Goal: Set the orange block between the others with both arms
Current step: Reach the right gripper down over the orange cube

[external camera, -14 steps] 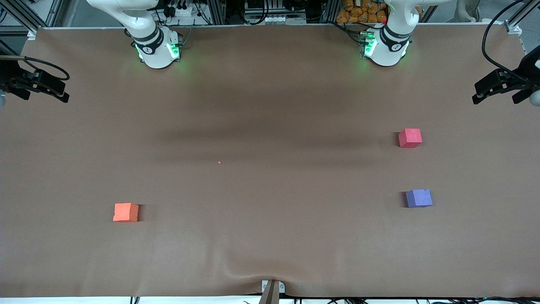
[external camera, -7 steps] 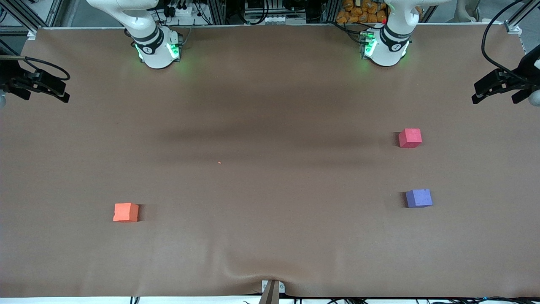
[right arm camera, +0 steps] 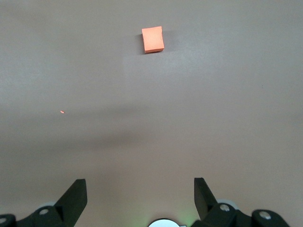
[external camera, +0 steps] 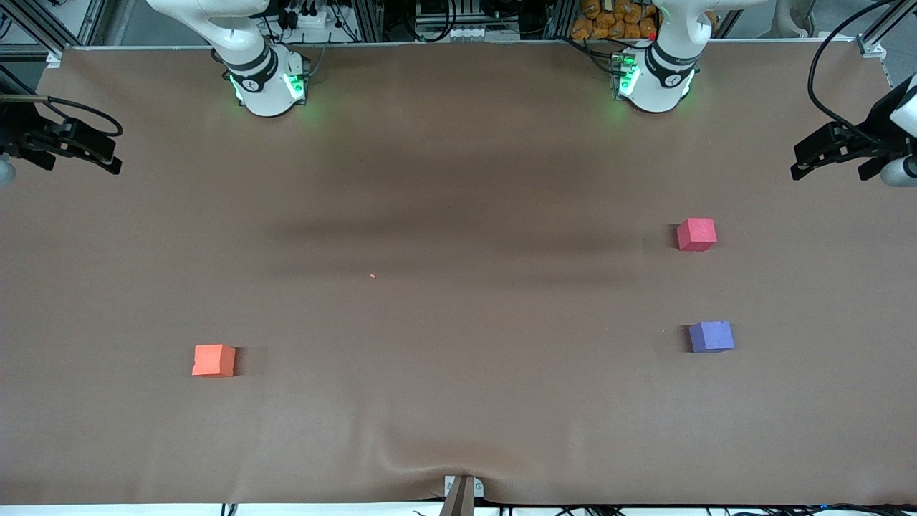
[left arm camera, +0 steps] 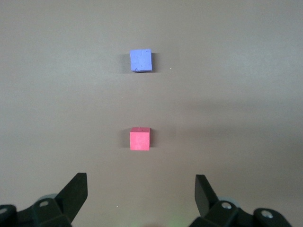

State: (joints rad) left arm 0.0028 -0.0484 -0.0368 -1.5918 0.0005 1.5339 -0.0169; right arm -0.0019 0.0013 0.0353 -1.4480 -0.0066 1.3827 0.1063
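Note:
The orange block (external camera: 213,360) (right arm camera: 153,39) lies on the brown table toward the right arm's end, near the front camera. The others lie toward the left arm's end: a pinkish-red cube (external camera: 696,234) (left arm camera: 140,138) and a purple-blue cube (external camera: 711,336) (left arm camera: 141,61), which is nearer the front camera, with a gap between them. My left gripper (external camera: 827,172) (left arm camera: 140,189) hangs open and empty, high over the left arm's end. My right gripper (external camera: 79,165) (right arm camera: 139,189) hangs open and empty, high over the right arm's end. Neither touches a cube.
A tiny orange speck (external camera: 372,276) (right arm camera: 62,111) lies on the brown table cover (external camera: 458,179) near its middle. The cover wrinkles at the edge nearest the front camera, above a small bracket (external camera: 460,493). Both green-lit bases (external camera: 269,82) (external camera: 655,79) stand along the table's robot edge.
My left gripper has shifted slightly toward the table's middle. The right gripper has barely moved. All three cubes lie where they were.

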